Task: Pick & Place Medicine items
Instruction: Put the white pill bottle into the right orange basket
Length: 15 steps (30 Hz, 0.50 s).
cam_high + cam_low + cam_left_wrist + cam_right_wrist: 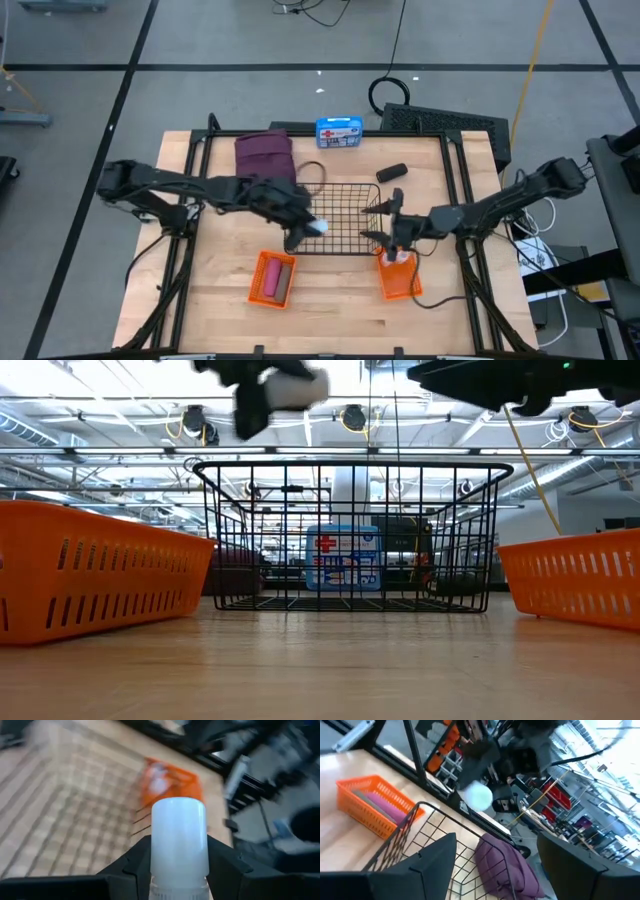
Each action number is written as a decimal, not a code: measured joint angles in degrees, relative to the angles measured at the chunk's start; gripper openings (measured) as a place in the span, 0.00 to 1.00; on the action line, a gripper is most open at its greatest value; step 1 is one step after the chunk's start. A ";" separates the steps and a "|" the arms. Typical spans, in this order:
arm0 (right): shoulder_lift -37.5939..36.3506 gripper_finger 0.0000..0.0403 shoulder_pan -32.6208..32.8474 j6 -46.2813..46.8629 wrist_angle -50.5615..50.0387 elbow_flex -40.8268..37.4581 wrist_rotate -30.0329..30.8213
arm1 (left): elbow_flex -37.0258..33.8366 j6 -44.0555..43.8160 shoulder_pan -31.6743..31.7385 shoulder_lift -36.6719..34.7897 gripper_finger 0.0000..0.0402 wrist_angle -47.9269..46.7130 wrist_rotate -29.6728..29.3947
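On the near part of the table, an orange bin [272, 279] on the left holds a pink cylinder [277, 278] lying with its long axis front to back. The right gripper [397, 246] hangs spread-jawed just behind the other orange bin [398, 280]. The left gripper [305, 229] pinches a white bottle [316, 226] above the wire basket's [345, 215] left edge, the bottle's long axis pointing toward the right bin. Beyond lie a dark-grey oblong piece [391, 172], a maroon pouch [264, 153] and a blue first-aid box [339, 132].
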 joint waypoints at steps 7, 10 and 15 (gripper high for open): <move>8.45 0.66 0.93 -1.07 0.68 3.74 -1.90 | 13.62 6.78 -0.61 11.41 0.37 -2.98 6.76; 10.19 0.66 1.52 -1.10 3.21 4.17 -2.98 | 16.86 6.66 -0.31 14.57 0.37 -4.19 7.67; 11.33 0.66 2.52 -1.28 4.46 4.15 -3.20 | 18.10 4.43 -0.19 18.39 0.37 -3.06 12.14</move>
